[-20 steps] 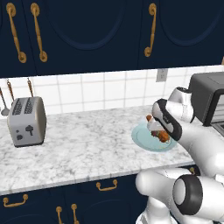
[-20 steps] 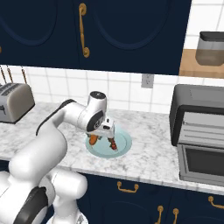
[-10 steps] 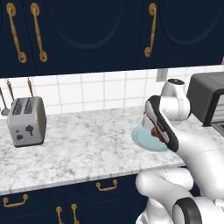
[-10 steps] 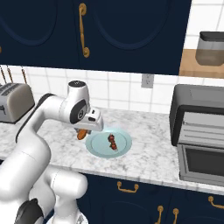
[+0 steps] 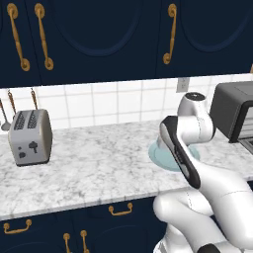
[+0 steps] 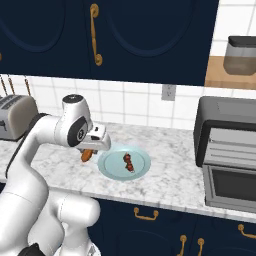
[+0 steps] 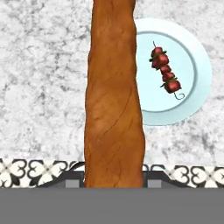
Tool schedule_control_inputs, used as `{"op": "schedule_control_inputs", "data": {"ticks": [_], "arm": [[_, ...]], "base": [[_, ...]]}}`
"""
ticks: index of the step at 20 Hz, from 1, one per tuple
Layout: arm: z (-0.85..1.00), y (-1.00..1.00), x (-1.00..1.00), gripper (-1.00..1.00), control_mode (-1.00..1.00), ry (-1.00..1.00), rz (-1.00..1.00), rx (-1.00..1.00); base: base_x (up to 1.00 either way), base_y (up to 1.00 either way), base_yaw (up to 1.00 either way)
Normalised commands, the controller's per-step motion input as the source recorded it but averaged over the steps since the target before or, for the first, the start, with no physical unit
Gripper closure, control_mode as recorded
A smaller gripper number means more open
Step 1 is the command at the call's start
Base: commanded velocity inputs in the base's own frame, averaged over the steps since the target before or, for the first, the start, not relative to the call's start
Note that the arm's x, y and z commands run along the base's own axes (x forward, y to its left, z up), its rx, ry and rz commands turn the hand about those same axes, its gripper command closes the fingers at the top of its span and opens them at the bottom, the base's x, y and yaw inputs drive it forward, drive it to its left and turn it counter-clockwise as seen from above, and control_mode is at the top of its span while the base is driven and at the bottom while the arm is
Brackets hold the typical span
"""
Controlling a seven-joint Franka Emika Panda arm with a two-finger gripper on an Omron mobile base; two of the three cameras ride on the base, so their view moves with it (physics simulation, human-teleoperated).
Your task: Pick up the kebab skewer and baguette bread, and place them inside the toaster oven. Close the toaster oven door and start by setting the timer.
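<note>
My gripper point(image 6: 93, 144) is shut on the baguette bread point(image 6: 86, 156), a smooth orange-brown loaf held above the counter just left of the pale blue plate point(image 6: 141, 167). In the hand view the baguette bread point(image 7: 113, 96) runs up from between the finger tips of the gripper point(image 7: 113, 180). The kebab skewer point(image 7: 165, 73) lies on the plate point(image 7: 194, 57), apart from the loaf; from the right base it is a kebab skewer point(image 6: 128, 162) at the plate's middle. The toaster oven point(image 6: 227, 120) stands at the right, its door point(image 6: 232, 185) dropped open below the opening.
A silver two-slot toaster point(image 5: 29, 136) stands at the counter's far left. The marble counter point(image 5: 94, 163) lies between it and the plate point(image 5: 158, 153). The toaster oven point(image 5: 232, 113) is at the right edge. Dark cabinets hang overhead.
The arm has lifted the baguette off the plate and swung it left, clear of the plate's rim. The skewer stays on the plate.
</note>
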Motion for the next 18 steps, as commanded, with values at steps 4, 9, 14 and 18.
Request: {"op": "schedule_control_inputs", "data": {"ticks": [4, 9, 14, 18], "arm": [[0.0, 0.0, 0.0, 1.0, 1.0, 0.0, 0.0, 0.0], [0.0, 0.0, 0.0, 1.0, 1.0, 0.0, 0.0, 0.0], [0.0, 0.0, 0.0, 1.0, 1.0, 0.0, 0.0, 0.0], [0.0, 0.0, 0.0, 1.0, 1.0, 0.0, 0.0, 0.0]], "base": [[-0.26, -0.36, 0.0], [-0.11, -0.78, -0.01], [0.0, -0.68, 0.0], [0.05, -0.43, -0.09]]}}
